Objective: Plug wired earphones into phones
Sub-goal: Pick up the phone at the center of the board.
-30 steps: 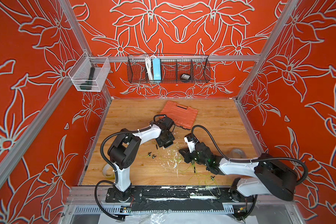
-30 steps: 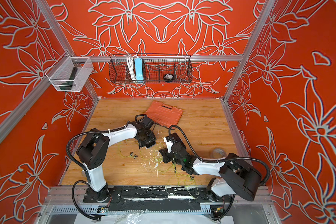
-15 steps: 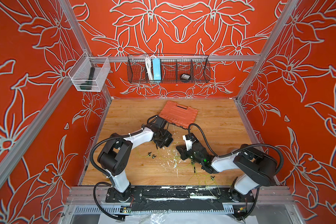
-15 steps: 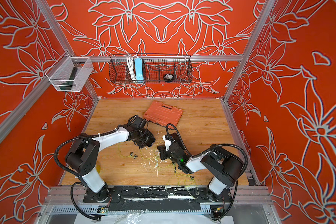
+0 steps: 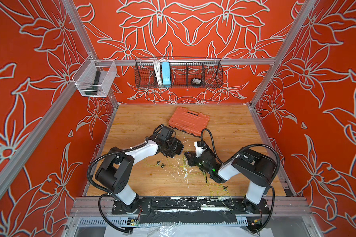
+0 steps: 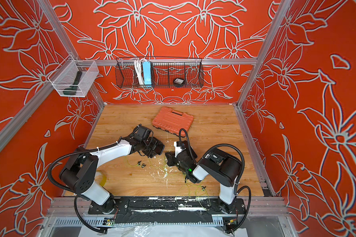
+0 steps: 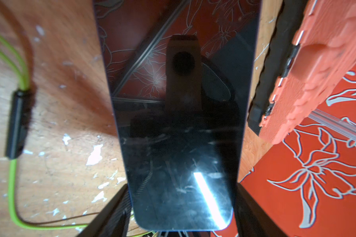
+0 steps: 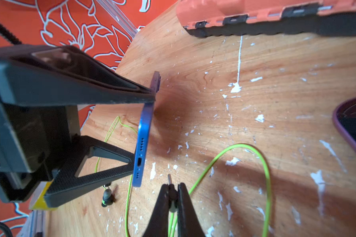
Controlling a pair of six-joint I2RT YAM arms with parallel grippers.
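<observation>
1. Earphone plug (image 8: 169, 180) is pinched between the fingertips of the right tool (image 8: 173, 188). The jaws are drawn almost together on it, and the metal tip is left sticking out beyond them.
2. Yellow-green cable (image 8: 243, 145) is seen running back between those fingers and looping over the tabletop (image 8: 255, 71).
3. Just beyond the plug tip, and apart from it, the blue bottom edge of the phone (image 8: 141, 143) is presented, its port turned toward the plug. Nothing is seated in that port.
4. That phone is gripped across its width by the left tool (image 7: 181, 187), with the jaws spread wide and one finger set against each long side. It is held clear of the wood, and its dark glossy screen fills the left wrist view.
5. In both top views the two tools are seen close together near the middle of the tabletop, tips facing each other.
6. A black inline piece (image 7: 17, 123) is seen lying on the wood beside the held phone, and a pair of earbuds (image 5: 157, 163) is seen lying near the left tool.
7. A second phone (image 8: 351, 125), purple-rimmed, is laid flat and screen-up, off to one side of the right tool.
8. A second earphone set (image 5: 214, 190) is left tangled near the front edge, by the right arm's base.
9. An orange case (image 5: 188, 121) is laid toward the back of the tabletop, behind both tools.
</observation>
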